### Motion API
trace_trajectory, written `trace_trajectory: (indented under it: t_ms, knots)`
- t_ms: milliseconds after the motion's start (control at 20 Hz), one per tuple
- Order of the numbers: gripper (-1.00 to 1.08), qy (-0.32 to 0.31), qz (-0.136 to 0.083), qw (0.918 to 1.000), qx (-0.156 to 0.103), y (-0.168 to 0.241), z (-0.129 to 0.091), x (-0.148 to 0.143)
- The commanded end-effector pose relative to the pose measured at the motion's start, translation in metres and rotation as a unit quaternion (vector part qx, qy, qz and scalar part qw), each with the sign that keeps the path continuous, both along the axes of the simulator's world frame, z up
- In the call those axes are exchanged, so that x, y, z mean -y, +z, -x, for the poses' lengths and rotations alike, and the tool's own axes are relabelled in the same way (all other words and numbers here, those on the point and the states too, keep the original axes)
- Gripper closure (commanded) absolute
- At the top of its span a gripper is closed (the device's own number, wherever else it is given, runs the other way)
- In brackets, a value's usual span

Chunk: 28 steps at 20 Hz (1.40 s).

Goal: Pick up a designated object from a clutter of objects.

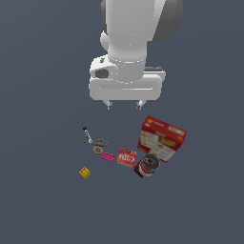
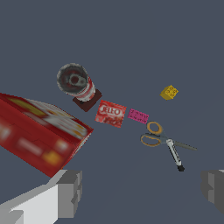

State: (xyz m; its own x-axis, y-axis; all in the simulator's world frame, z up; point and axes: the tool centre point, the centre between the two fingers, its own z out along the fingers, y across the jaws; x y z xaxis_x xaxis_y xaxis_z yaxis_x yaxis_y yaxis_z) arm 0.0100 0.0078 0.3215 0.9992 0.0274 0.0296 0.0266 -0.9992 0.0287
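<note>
The designated object, a short whitish-grey marker [image 1: 86, 134] with a black end, lies at the exterior view's left edge of the clutter of objects, against the scissors [image 1: 91, 141]. In the wrist view the marker [image 2: 174, 154] crosses the thin scissor blades [image 2: 183, 145] beside the orange-yellow handles. My gripper [image 1: 125, 106] hangs open well above the floor, over the gap between the marker and the red box [image 1: 162, 138]. Its two grey fingers [image 2: 65, 192] frame the wrist view [image 2: 140, 190] with nothing between them.
The scissors' handles [image 1: 97, 149], pink brick [image 1: 108, 156], small red packet [image 1: 127, 157] and dark can [image 1: 147, 165] run in a row toward the red box [image 2: 39, 135]. A yellow brick [image 1: 85, 172] sits apart. The floor is plain dark grey.
</note>
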Motion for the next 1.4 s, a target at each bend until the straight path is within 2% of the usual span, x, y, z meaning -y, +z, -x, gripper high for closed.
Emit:
trace_trajectory:
  t_ms: [0,600,1000,1350]
  knots:
    - [-0.92,0.0,0.0,1.0,0.0,0.0,0.0,0.0]
    - [-0.92,0.016,-0.004,0.9998,-0.008,-0.003,-0.001,-0.032]
    - [-0.92,0.024,-0.005,0.9997,-0.008,-0.017,-0.003,-0.018]
    - [-0.92,0.045,-0.007,0.9989,-0.01,-0.05,-0.004,0.013]
